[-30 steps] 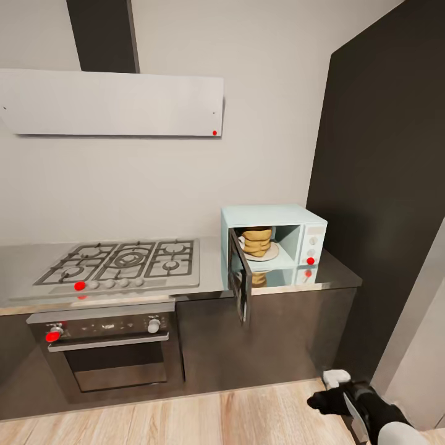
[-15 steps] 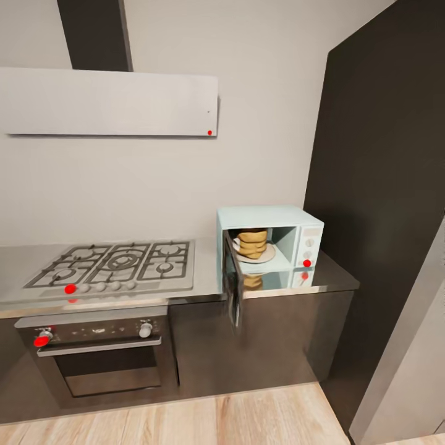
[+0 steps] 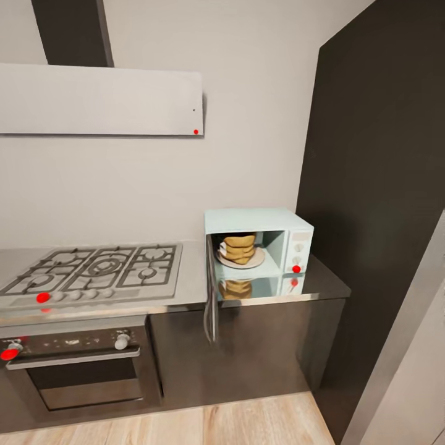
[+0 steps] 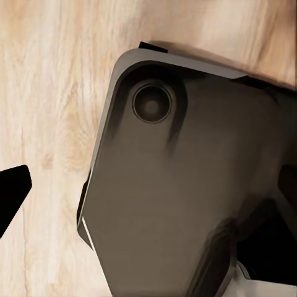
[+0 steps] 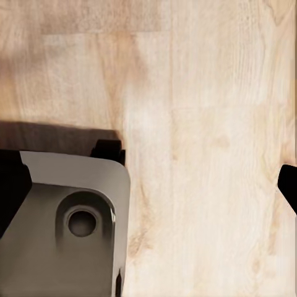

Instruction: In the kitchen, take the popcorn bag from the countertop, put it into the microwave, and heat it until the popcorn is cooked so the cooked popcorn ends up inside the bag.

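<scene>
Head view, L to R: flat grey hood (image 3: 99,99) hung on the pale wall w/ a dark duct above it. Below sat the gas hob (image 3: 93,272), set into the grey countertop (image 3: 191,272), w/ the dark built-in oven (image 3: 74,364) under it showing red-marked knobs. Right of the hob the mint-blue microwave (image 3: 256,247) stood on the countertop, its door (image 3: 212,296) swung wide open & seen nearly edge-on. Inside, the popcorn bag (image 3: 238,248) sat upright on a pale round plate (image 3: 241,259); its reflection showed on the glossy countertop in front of the microwave. Popcorn itself too small to make out. Far right, a tall dark cabinet (image 3: 383,185) rose beside the counter, wood floor (image 3: 185,426) below.

Left wrist cam: grey robot base (image 4: 185,185) over the wood floor, dark fingertips (image 4: 12,192) at both frame edges. Right wrist cam: base corner & floor, dark fingertips (image 5: 288,184) at both edges. Neither gripper had hold of anything visible; how far open they were couldn't be told.
</scene>
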Tool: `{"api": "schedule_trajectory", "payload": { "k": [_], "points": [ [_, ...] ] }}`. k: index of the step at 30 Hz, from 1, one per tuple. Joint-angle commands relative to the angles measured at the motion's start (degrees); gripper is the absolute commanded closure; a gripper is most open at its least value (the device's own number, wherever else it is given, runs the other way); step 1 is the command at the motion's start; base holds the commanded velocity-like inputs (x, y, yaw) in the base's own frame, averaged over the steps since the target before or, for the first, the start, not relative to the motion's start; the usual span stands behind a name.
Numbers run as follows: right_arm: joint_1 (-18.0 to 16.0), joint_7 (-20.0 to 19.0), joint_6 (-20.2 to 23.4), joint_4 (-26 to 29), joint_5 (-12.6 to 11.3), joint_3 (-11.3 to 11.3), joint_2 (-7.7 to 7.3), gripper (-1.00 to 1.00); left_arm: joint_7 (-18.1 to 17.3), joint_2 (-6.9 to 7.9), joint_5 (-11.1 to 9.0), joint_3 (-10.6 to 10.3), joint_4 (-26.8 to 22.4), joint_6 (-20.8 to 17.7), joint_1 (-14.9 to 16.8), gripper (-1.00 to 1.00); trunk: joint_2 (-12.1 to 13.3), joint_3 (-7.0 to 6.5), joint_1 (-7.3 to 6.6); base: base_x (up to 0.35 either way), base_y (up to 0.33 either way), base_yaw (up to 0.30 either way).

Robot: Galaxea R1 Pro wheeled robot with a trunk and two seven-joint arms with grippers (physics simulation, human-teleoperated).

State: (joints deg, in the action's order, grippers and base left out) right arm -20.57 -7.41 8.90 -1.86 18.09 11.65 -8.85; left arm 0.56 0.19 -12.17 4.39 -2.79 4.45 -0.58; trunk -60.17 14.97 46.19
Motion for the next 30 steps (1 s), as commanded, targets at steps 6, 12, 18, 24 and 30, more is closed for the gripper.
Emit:
{"api": "schedule_trajectory", "payload": {
  "k": [6, 12, 18, 24, 30],
  "points": [
    [0.08, -0.15, 0.06, -0.07, 0.78, 0.48, 0.22, -1.0, 0.05, 0.05, 0.18, 0.46, -0.58, 0.16, -0.03, -1.0, -0.04, 0.06, 0.01, 0.004, -0.007, 0.0],
    [0.09, -0.15, -0.03, -0.07, 0.8, 0.48, -0.05, -1.0, -0.35, 0.33, 0.45, 0.2, -17.73, -3.53, -0.03, -1.0, -0.04, 0.06, 0.01, 0.0, 0.0, 0.0],
    [0.46, -0.23, -2.83, -0.07, 0.89, 0.47, -0.23, -1.0, -0.06, 1.14, 0.77, 0.18, -45.32, -22.6, 0.02, -1.0, -0.04, 0.06, 0.01, 0.0, 0.0, 0.0],
    [1.39, -0.19, -6.0, 0.0, 0.89, 0.4, -0.28, -1.0, 0.08, 0.95, 1.2, -0.01, -68.87, -40.19, 5.77, -1.0, -0.04, 0.06, 0.01, 0.0, 0.0, 0.0],
    [1.41, -0.21, -8.09, 0.0, 0.89, 0.4, -0.37, -1.0, 0.13, 0.88, 1.32, -0.19, -73.98, -47.88, 16.1, -1.0, -0.04, 0.06, 0.01, 0.0, 0.0, 0.0]
  ]
}}
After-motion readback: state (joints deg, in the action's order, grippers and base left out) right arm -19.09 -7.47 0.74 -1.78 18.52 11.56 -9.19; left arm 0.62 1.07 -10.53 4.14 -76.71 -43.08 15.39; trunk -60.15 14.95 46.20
